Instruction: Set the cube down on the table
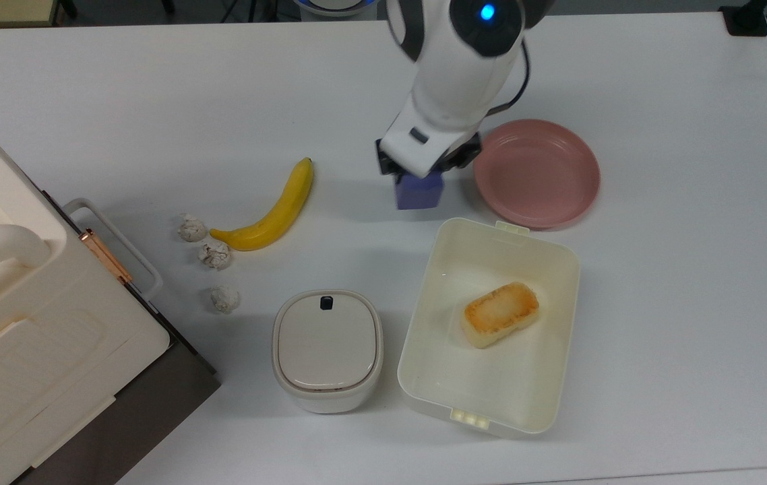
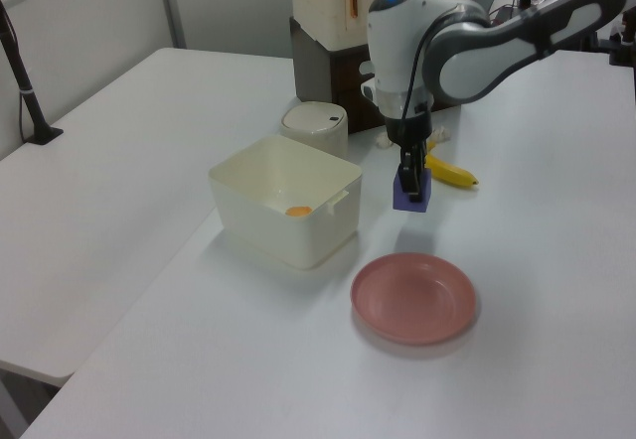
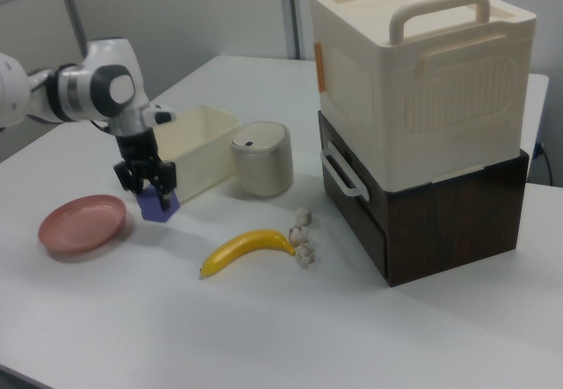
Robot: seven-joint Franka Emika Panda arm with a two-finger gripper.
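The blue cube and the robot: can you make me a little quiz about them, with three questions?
1. True or false: the cube lies on the pink plate.
2. What grips the cube? A) gripper B) a hand C) nothing
3. In the top view, which fruit lies to the cube's left?

Key:
1. False: the plate holds nothing; the cube is off it, over the table.
2. A
3. The banana.

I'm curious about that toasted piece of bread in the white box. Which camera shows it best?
The top view: it looks straight down into the open white box, so the whole bread shows. In the left view, just an orange sliver peeks above the box wall. The right view gives the box's outside.
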